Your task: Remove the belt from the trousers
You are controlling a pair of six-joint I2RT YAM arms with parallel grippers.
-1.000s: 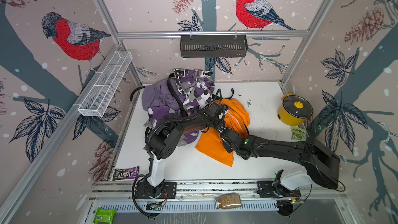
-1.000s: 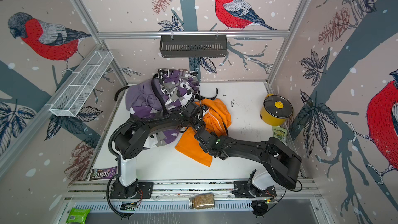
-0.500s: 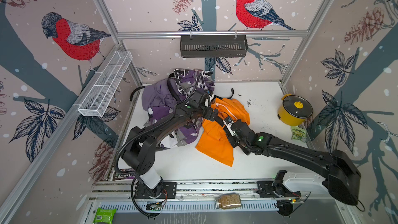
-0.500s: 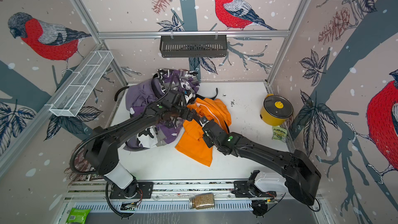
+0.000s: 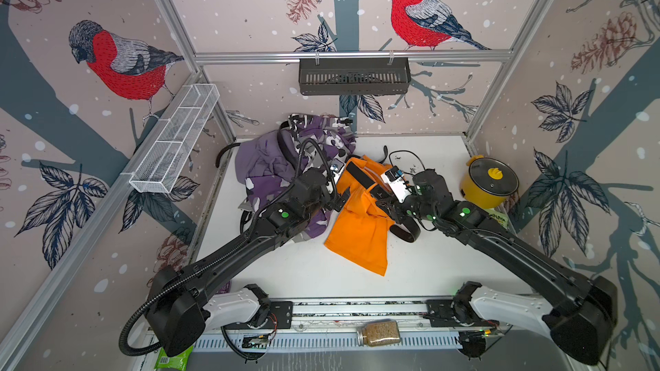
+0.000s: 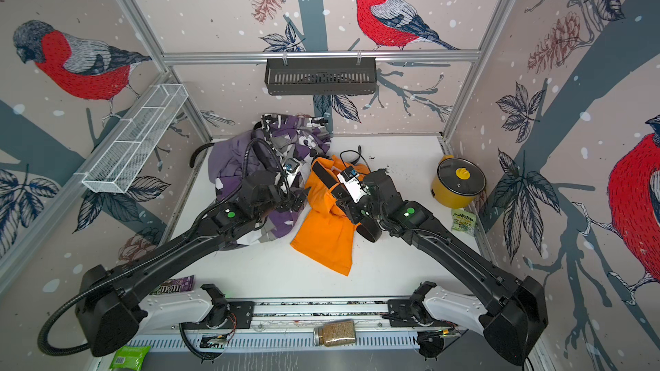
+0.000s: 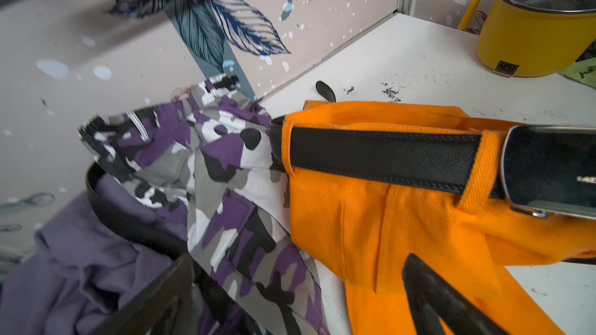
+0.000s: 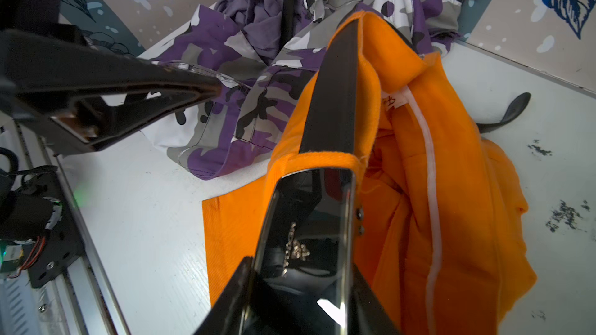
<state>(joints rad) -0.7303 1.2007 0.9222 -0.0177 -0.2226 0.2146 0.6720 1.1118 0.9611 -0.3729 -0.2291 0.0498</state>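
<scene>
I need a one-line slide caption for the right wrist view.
Right gripper grips the belt buckle; the black belt runs through a loop of the orange trousers.

The left arm (image 5: 232,258) and right arm (image 5: 518,255) stretch forward and low, angling in toward each other. The left pincer (image 5: 338,201) gapes wide, fingers (image 7: 432,291) gripping nothing. The right pincer (image 5: 385,207) is clamped on the belt buckle (image 8: 309,220).

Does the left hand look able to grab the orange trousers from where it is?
Probably yes: the open left hand sits beside the orange trousers, nothing between; the right hand holds only the belt buckle.
</scene>
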